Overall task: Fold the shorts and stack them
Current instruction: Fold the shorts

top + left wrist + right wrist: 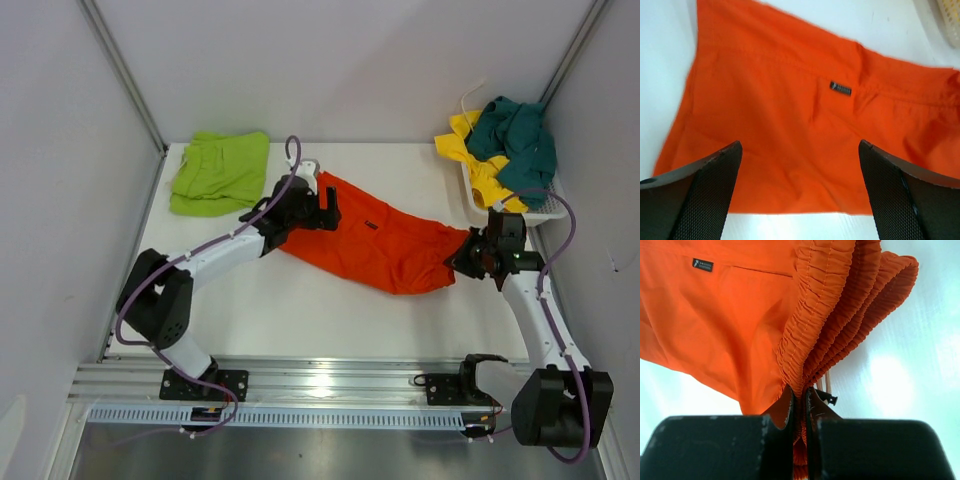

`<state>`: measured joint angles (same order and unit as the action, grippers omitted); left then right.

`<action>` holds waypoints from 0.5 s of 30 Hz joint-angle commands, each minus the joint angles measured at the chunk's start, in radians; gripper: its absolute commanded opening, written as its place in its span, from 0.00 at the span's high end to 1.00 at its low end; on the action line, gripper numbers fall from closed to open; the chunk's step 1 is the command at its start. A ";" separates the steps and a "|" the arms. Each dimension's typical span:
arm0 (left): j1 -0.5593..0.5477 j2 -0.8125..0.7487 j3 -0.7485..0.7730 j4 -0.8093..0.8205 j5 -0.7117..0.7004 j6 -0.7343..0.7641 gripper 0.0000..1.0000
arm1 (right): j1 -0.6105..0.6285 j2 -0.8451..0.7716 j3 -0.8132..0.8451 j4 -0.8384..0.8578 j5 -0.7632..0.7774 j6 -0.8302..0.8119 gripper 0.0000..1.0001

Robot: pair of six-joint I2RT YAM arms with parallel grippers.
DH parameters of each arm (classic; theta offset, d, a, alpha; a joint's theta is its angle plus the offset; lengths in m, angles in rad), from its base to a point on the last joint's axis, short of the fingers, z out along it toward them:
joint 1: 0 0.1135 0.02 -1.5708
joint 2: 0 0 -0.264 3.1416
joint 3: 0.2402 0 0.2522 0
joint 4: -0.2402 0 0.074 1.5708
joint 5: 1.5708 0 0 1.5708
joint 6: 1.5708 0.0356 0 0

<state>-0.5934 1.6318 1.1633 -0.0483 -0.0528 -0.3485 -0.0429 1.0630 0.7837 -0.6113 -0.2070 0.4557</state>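
On a white table [300, 310], bright orange cloth shorts [380, 245] lie stretched across the middle, with a gathered elastic waistband [825, 305] at the right end. The right gripper [799, 400] pinches that bunched waistband tightly; the left gripper [800, 150], fingers spread wide, sits over the opposite end gripping nothing. A small dark label [840, 88] marks the fabric

The orange cloth shorts [385, 245] lie spread across the middle of the table [300, 310], slanting from upper left of centre down to the right, with a small dark label [840, 88] on the upper face. Their ruched elastic waistband [840, 315] is bunched into folds at the right end, pinched in the shut jaws of the right gripper [800, 402]. The lime green cloth shorts [220, 172] lie in a flat, roughly square shape at upper left. The yellow cloth shorts [468, 150] and dark teal cloth shorts [515, 140] sit crumpled together at upper right, teal on top.
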 commanded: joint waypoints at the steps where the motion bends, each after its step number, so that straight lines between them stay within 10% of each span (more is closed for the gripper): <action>1: -0.063 -0.067 -0.077 0.093 -0.074 -0.136 0.01 | 0.014 -0.009 0.107 -0.076 0.080 -0.067 1.00; 15: -0.278 0.069 -0.057 0.111 -0.262 -0.055 0.01 | 0.014 0.103 0.183 -0.082 0.067 -0.164 1.00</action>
<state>-0.8585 1.6585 1.0580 0.0364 -0.2596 -0.4427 -0.0338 1.1618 0.9264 -0.7036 -0.1387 0.3214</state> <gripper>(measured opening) 0.991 0.047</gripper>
